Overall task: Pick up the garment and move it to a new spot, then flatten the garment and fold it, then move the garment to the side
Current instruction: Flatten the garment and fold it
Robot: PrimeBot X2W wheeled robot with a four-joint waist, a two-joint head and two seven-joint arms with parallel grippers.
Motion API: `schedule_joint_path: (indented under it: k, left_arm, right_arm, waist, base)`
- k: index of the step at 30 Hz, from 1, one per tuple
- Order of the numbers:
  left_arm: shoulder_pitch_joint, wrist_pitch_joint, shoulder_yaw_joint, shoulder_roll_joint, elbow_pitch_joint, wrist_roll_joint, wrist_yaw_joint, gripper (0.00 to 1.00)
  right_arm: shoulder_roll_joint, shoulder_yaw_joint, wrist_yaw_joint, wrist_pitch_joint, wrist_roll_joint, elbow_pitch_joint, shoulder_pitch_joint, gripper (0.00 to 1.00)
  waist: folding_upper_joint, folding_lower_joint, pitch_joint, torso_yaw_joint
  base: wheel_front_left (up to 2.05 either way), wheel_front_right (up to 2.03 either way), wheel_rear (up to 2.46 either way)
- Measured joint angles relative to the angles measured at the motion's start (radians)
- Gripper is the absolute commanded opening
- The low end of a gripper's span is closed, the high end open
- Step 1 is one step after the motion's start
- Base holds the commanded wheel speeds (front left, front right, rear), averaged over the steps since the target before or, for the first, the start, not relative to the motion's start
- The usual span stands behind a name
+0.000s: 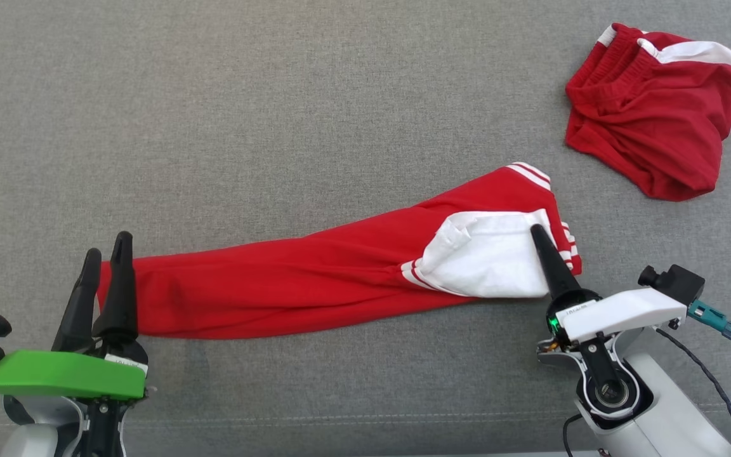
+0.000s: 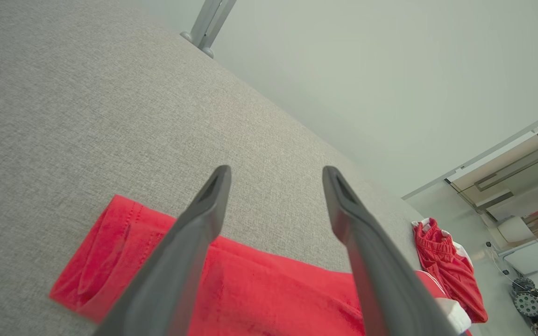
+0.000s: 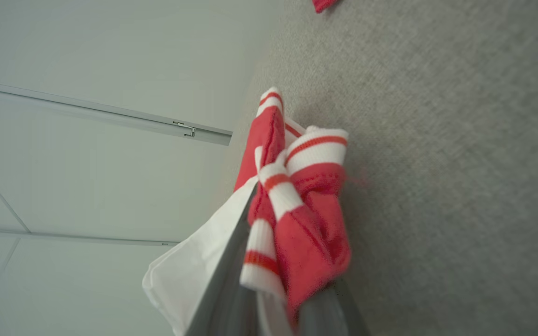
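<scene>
Head view: the long red jersey garment (image 1: 289, 289) with white sleeve and striped trim lies bunched lengthwise on the grey woven fabric surface (image 1: 276, 114). Its axis runs from 8 to 2 o'clock, with one arm at each end. A crumpled red-and-white cloth (image 1: 654, 111) lies well apart at 2 o'clock.

Left wrist view: the left gripper (image 2: 276, 175) is spread wide and empty over the hem end.

Right wrist view: the right gripper (image 3: 278, 261) is closed on the striped end, with a pale wall at 9 o'clock.

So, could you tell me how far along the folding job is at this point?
Done: the garment lies on the grey surface as a long narrow strip, apparently folded lengthwise. In hand: the right claw is shut on its striped sleeve end; the left claw hangs open over the hem end. Left: likely folding it across, then moving it aside; a second red garment lies apart.
</scene>
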Motion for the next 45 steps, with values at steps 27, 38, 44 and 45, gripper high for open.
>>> schedule_joint_path:
  k: [27,38,44,45]
  left_arm:
    - [0.071,-0.016,-0.010,-0.026,-0.084,0.002,0.021,1.00]
    - [0.064,0.000,-0.069,-0.060,-0.081,0.005,0.021,1.00]
    - [0.052,0.000,-0.086,-0.073,-0.043,0.009,0.017,1.00]
    - [0.051,0.000,-0.090,-0.079,-0.036,0.009,0.016,1.00]
  right_arm:
    - [-0.349,-0.172,-0.022,0.020,-0.058,-0.015,-0.063,0.00]
    - [-0.434,-0.097,-0.032,0.023,-0.218,-0.149,-0.055,0.00]
    - [-0.450,-0.007,-0.031,0.055,-0.323,-0.227,-0.082,0.00]
    - [-0.450,0.012,-0.032,0.063,-0.343,-0.242,-0.087,0.00]
  waist:
    - [0.0000,0.0000,-0.022,-0.082]
    - [0.0000,0.0000,0.021,-0.050]
    - [0.0001,0.0000,0.017,-0.009]
    - [0.0000,0.0000,0.015,0.000]
  base:
    - [0.00,0.00,0.00]
    - [0.00,0.00,0.00]
    - [0.00,0.00,0.00]
    - [0.00,0.00,0.00]
